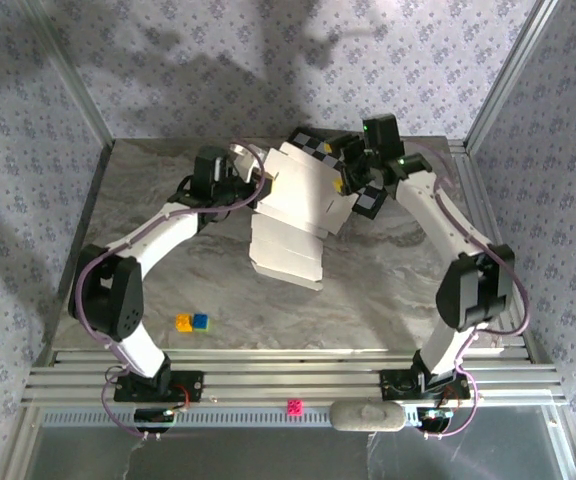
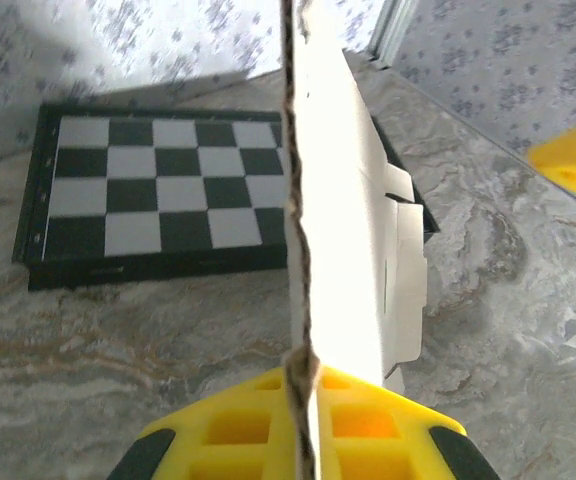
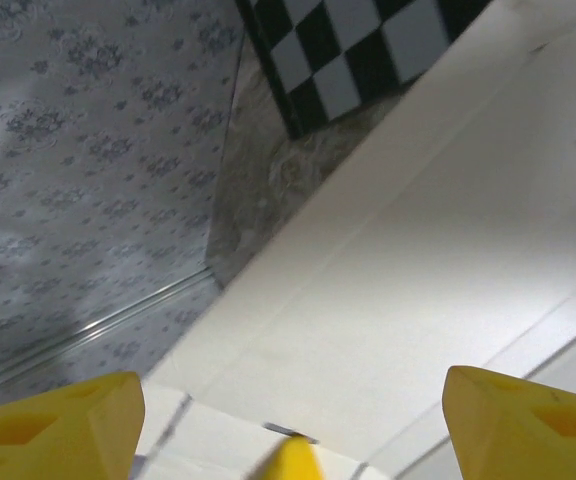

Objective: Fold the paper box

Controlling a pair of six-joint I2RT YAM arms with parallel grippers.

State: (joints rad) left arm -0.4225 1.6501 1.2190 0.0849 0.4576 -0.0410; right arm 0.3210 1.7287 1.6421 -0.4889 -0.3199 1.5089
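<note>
Claws: two, one per arm.
Left claw (image 2: 303, 425): clenched on the torn edge of the paper box (image 2: 353, 210); its yellow fingers (image 2: 233, 430) press the thin cardboard from both sides, and the sheet stands on edge, running straight away from the claw.
Right claw (image 3: 293, 405): released; its yellow fingers (image 3: 58, 420) stand wide apart, with the white face of the paper box (image 3: 418, 250) lying just ahead and between them.
Paper boxes: one, a white creased sheet with flaps, its panels raised at different angles.
Paper box, place: in the top view the paper box (image 1: 293, 215) sits between the two claws, the left claw (image 1: 252, 188) at its left edge and the right claw (image 1: 348, 176) over its far right corner; a folded panel hangs towards the near side of both.
Chessboards: one chessboard (image 1: 370, 203), lying on the table (image 1: 398, 290) partly under the paper box, beneath the right claw and beyond the left claw's grip.
Small cubes: three.
Yellow cube (image 1: 183, 321) and blue cube (image 1: 200, 321): touching each other, on the table well to the near side of the left claw.
Pink cube (image 1: 294, 406): on the rail (image 1: 268, 400) at the near edge.
Inside the box: cannot tell.
</note>
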